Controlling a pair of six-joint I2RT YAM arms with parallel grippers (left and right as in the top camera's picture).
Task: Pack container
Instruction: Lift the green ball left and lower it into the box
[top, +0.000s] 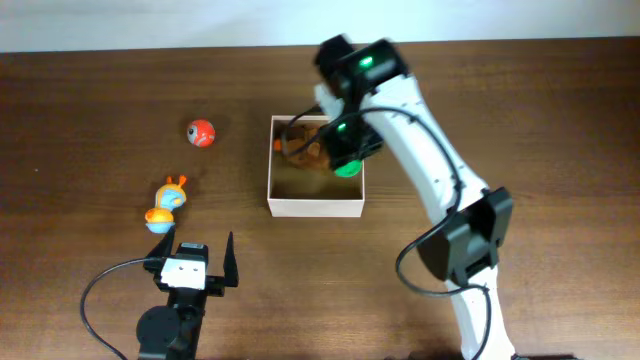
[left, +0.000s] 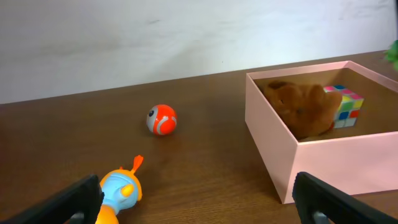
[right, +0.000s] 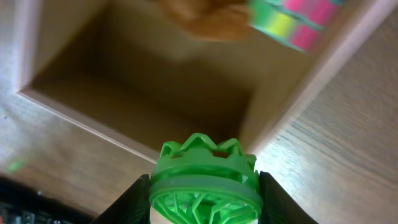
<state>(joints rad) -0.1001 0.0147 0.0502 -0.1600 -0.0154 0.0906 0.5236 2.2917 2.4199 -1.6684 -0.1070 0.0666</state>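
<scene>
The container is a square white-walled box with a tan inside, at the table's middle. In it lie a brown plush toy and a multicoloured cube. My right gripper hangs over the container's right wall, shut on a green lattice toy that sits between its two black fingers. Below it in the right wrist view are the container's wall and tan floor. My left gripper stands open and empty near the front edge, with a blue-and-orange toy just beside its left finger.
A red-and-white ball lies on the wood left of the container. The blue-and-orange toy lies between that ball and my left gripper. The right arm's white links run from the front right up to the container.
</scene>
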